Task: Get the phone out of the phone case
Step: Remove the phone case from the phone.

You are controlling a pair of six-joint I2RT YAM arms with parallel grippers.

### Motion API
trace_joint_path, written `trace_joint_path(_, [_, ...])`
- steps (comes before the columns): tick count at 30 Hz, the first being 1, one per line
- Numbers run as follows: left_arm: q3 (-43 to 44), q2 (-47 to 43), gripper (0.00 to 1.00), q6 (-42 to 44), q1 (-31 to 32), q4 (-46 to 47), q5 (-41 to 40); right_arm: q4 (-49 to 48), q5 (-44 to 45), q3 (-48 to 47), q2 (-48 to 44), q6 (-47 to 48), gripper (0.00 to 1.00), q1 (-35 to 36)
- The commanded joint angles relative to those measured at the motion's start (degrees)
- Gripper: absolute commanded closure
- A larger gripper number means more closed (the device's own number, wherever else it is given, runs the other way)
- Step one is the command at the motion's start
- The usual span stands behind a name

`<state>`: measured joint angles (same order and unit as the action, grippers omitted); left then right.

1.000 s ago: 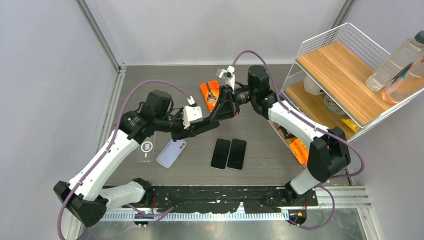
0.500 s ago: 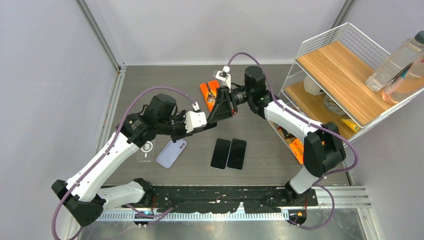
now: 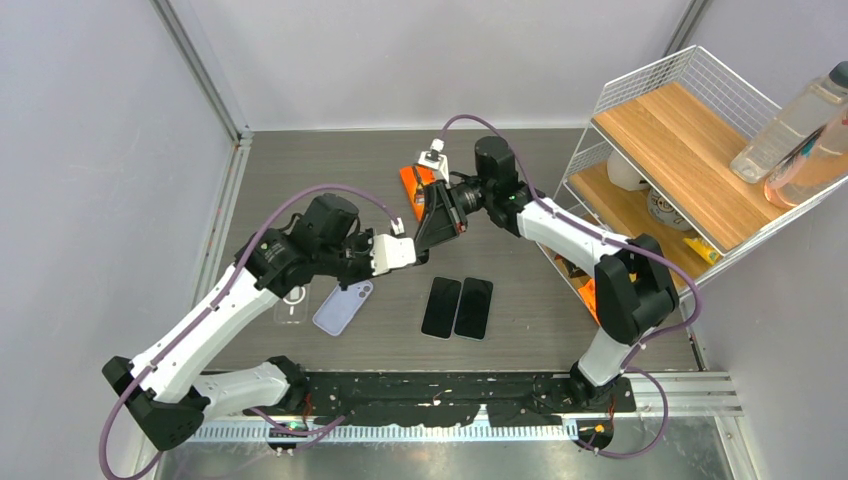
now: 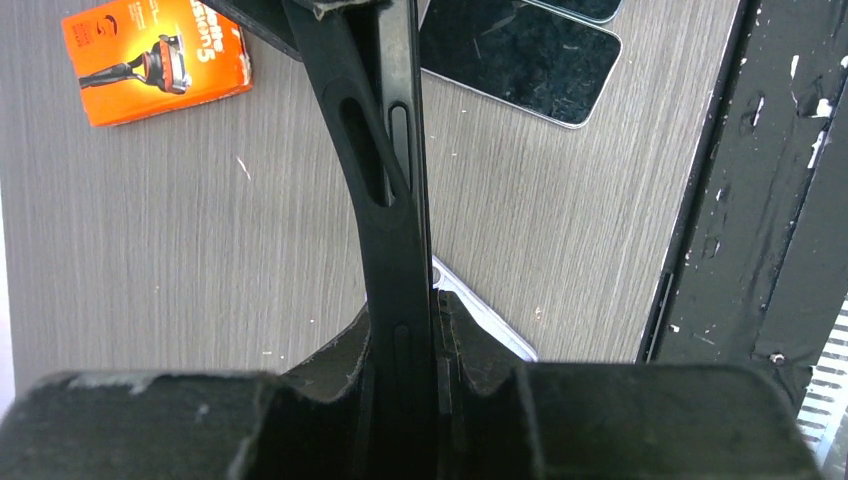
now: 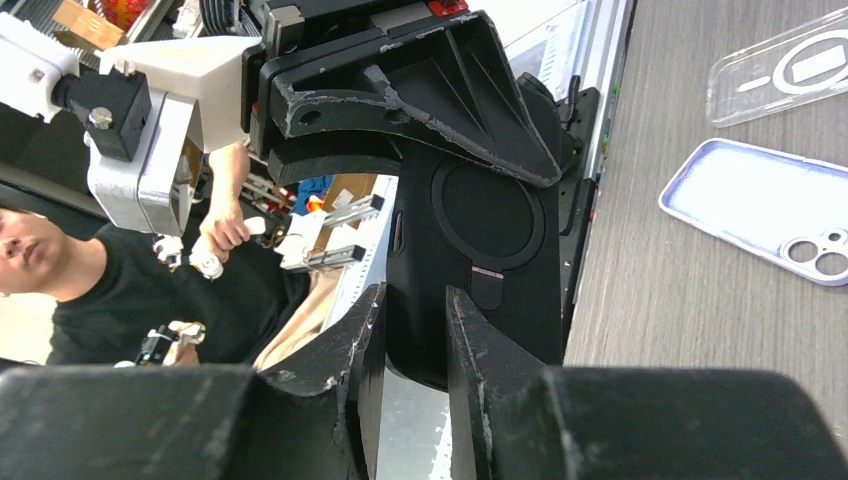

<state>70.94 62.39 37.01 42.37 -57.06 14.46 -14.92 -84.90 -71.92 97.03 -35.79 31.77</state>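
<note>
A black phone case point(image 3: 436, 218) hangs in the air over the middle of the table, held from both ends. My left gripper point(image 3: 418, 252) is shut on its lower end. In the left wrist view the case point(image 4: 392, 190) runs edge-on up from my closed fingers point(image 4: 470, 345). My right gripper point(image 3: 441, 203) is shut on its upper end. In the right wrist view the case back point(image 5: 485, 225) shows a round ring, with my fingers point(image 5: 365, 345) pinching its near edge. I cannot tell the phone apart from the case.
Two bare black phones point(image 3: 442, 307) point(image 3: 473, 308) lie side by side at the front. A lilac case point(image 3: 343, 306) and a clear case point(image 3: 292, 300) lie to their left. An orange razor pack point(image 3: 413, 183) lies at the back. A wire shelf point(image 3: 680, 140) with bottles stands at the right.
Both arms have shifted only slightly with the black case held between them. The left wrist has dropped slightly toward the near edge. Both grips stayed closed.
</note>
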Motion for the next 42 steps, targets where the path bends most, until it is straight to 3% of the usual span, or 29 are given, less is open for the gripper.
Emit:
trace_joint_path(1, [4.4,-1.2,1.00,5.0,2.9,2.6,4.5,3.0,6.7,-3.9,2.0,-1.3,0.95,0.2])
trace_joint_path(10, [4.2,-1.7,1.00,3.9,3.2,1.5,5.9,12.1,8.9,-7.5,2.6,6.4,0.93,-0.3])
trace_joint_path(12, [3.5,-1.9,1.00,3.6,3.0,1.3,6.4,18.3,10.3,-9.3,1.6,12.4,0.81,-0.8])
trace_joint_path(13, [3.1,-2.1,1.00,3.4,2.7,1.3,6.9,24.2,12.1,-11.0,1.2,15.1,0.67,-1.2])
trace_joint_path(18, [1.2,-3.5,1.00,1.8,-0.5,2.0,10.9,47.3,22.8,-20.2,-3.2,38.2,0.34,-1.8])
trace_joint_path(20, [0.5,-4.1,1.00,1.0,-2.2,2.4,13.0,49.5,26.2,-21.4,-5.8,41.6,0.04,-1.9])
trace_joint_path(21, [0.1,-4.5,1.00,0.7,-3.2,2.6,14.1,49.7,27.3,-21.3,-8.1,43.1,0.00,-1.9])
trace_joint_path(26, [-1.2,-6.3,1.00,-1.8,-11.0,4.4,23.1,49.3,33.1,-19.2,-16.0,46.7,0.04,-1.9])
trace_joint_path(32, [-1.7,-7.8,1.00,-9.3,-20.4,10.4,38.6,49.3,27.3,-14.1,-22.6,49.3,0.04,-2.1])
trace_joint_path(36, [-2.7,-7.7,1.00,-16.0,-22.0,15.2,46.4,49.8,24.5,-12.7,-22.5,48.8,0.04,-2.2])
trace_joint_path(42, [-5.4,-7.1,1.00,-26.9,-22.1,24.4,50.7,47.7,24.8,-10.3,-20.9,48.2,0.02,-1.3])
